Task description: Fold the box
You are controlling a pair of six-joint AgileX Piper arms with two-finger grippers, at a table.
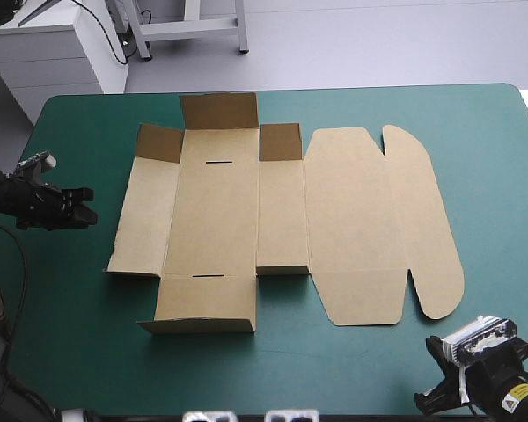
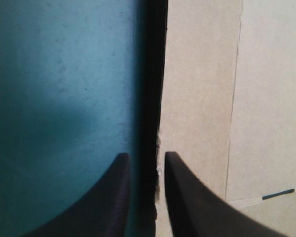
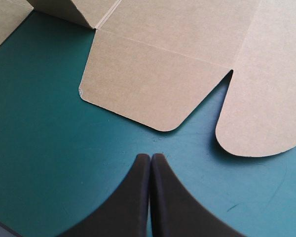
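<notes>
The box [image 1: 216, 220] lies opened out in the middle of the teal-green desk [image 1: 70, 132], its long axis running left to right. The lid [image 1: 370, 211], ending in two rounded tabs, points right, and the base panel with its two dark slits sits toward the left. The far flap [image 1: 218, 111] and the two small flaps beside it stand up, as do the small near flaps; the rest lies flat or nearly so.

Only the high view gives this whole layout. It also shows the left jaws just left of the box and clear of it, and the right jaws at the near right corner, well apart from the lid.

The left wrist view shows the left jaws slightly apart, empty, with the box's left edge lined up ahead of the gap. That edge is lifted off the cover, with a dark shadow under it.

The right wrist view shows the right jaws pressed together into one point over bare cover. Ahead of them are the lid's near flap [image 3: 143, 89] and a rounded tab [image 3: 266, 113].
</notes>
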